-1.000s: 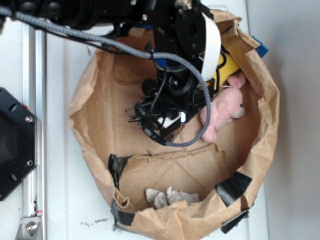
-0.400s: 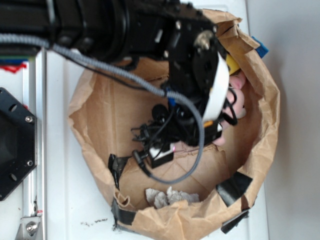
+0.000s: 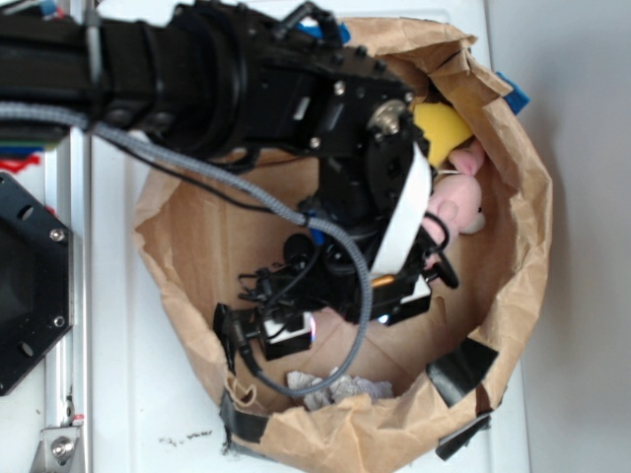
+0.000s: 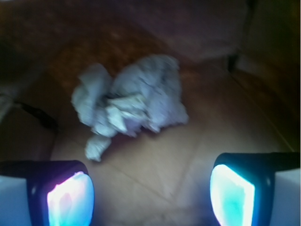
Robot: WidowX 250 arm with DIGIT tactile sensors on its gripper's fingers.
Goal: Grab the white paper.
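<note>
The white paper (image 4: 129, 106) is a crumpled greyish wad lying on the brown paper floor of the bag, ahead of my gripper (image 4: 150, 193) in the wrist view. From the exterior view the white paper (image 3: 335, 387) shows by the bag's near wall, partly hidden behind a cable. My gripper (image 3: 340, 320) hangs inside the bag just above the wad. It is open, with bare floor between the two glowing pads (image 4: 70, 200), and nothing is held.
The brown paper bag (image 3: 527, 246) has crumpled walls all round, patched with black tape (image 3: 458, 367). A pink plush toy (image 3: 455, 202) and a yellow object (image 3: 442, 130) lie at the far right. A metal rail (image 3: 69, 296) runs along the left.
The arm has swung down the image toward the bag's near wall, bringing the gripper from beside the pink plush toy to just above the white paper. The paper has not moved.
</note>
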